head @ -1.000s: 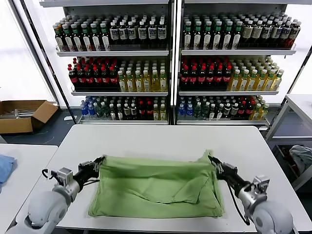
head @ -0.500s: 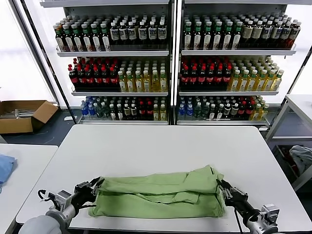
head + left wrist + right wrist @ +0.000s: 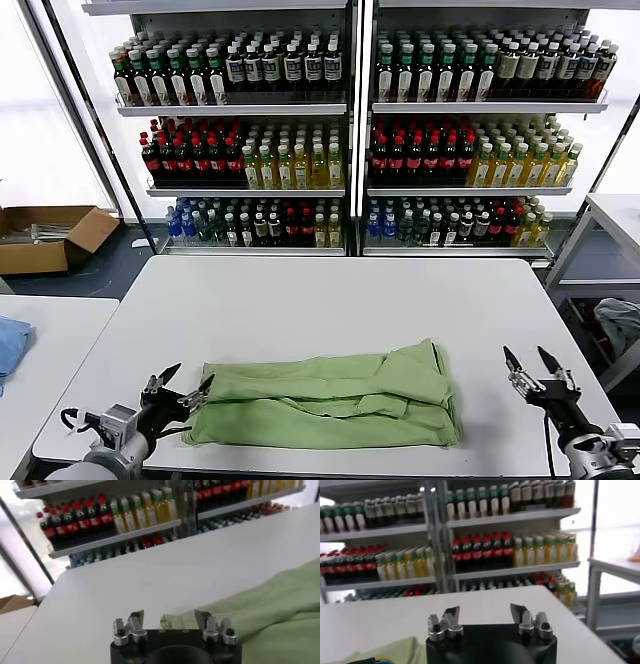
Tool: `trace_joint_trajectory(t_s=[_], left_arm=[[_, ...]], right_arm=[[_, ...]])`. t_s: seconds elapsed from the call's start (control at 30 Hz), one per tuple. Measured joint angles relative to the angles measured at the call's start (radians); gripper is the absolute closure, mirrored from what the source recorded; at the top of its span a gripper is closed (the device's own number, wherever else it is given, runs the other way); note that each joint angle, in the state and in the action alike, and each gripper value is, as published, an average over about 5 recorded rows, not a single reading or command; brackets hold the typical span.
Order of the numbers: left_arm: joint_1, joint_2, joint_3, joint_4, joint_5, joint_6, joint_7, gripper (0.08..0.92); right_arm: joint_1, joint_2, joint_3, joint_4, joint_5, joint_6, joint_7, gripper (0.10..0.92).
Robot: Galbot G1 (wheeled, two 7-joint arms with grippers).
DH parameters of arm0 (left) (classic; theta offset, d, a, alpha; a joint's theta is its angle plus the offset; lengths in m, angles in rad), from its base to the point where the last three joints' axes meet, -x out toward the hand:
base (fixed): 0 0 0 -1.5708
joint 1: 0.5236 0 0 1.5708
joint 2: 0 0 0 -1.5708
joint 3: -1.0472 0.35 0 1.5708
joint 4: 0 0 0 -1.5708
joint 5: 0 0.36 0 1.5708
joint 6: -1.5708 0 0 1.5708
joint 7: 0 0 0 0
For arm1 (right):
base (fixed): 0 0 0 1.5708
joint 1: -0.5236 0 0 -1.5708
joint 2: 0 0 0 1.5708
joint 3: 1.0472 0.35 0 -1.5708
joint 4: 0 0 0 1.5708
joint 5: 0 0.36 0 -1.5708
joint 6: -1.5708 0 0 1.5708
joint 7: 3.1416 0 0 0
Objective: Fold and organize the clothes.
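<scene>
**Green shirt lying folded near the front edge, both grippers clear of it**

The left gripper (image 3: 180, 388) is hovering low by the bench's front left corner, its jaws spread wide and holding nothing; in the left wrist view the fingertips (image 3: 136, 617) are sitting just beside the cloth's nearest corner without pinching it. The right gripper (image 3: 538, 365) is hanging over the front right part of the bench, jaws likewise spread and empty, standing well apart from the cloth's right end.

Between them, the light green thin-fabric polo shirt (image 3: 330, 398) is lying as a long folded band parallel to the front edge of the white rectangular bench (image 3: 320, 300), with rumpled layers overlapping along its middle. Its collar and chest print are not showing.

Beyond the far edge, tall metal shelves of bottled drinks (image 3: 345, 130) are filling the background. An open brown cardboard box (image 3: 50, 235) is sitting on the floor off the far left corner.
</scene>
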State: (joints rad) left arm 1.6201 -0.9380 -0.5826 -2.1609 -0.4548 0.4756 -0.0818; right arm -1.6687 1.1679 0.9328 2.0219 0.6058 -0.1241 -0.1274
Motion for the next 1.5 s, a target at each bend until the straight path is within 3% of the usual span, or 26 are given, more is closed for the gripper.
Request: trace_joint_trajectory(t_s=[0.13, 0.43, 0.8, 1.23, 1.5], left_arm=[[0.006, -0.062, 0.023, 0.0, -0.004, -0.008, -0.066, 0.18], [-0.003, -0.189, 0.077, 0.024, -0.006, -0.001, -0.176, 0.192], [-0.002, -0.266, 0.126, 0.061, 0.022, -0.004, -0.191, 0.489], [0.022, -0.298, 0.141, 0.063, 0.048, -0.037, -0.114, 0.855], [0.013, -0.266, 0.071, 0.07, 0.057, -0.057, -0.033, 0.9]], right_arm=[[-0.013, 0.016, 0.023, -0.01, -0.008, 0.031, -0.005, 0.205], [-0.022, 0.04, 0.053, -0.008, -0.021, 0.064, -0.011, 0.203], [-0.057, 0.05, 0.087, 0.009, -0.018, 0.092, -0.027, 0.203], [-0.079, 0.047, 0.096, 0.042, -0.017, 0.1, -0.055, 0.203], [-0.085, 0.047, 0.1, 0.055, -0.014, 0.095, -0.058, 0.203]])
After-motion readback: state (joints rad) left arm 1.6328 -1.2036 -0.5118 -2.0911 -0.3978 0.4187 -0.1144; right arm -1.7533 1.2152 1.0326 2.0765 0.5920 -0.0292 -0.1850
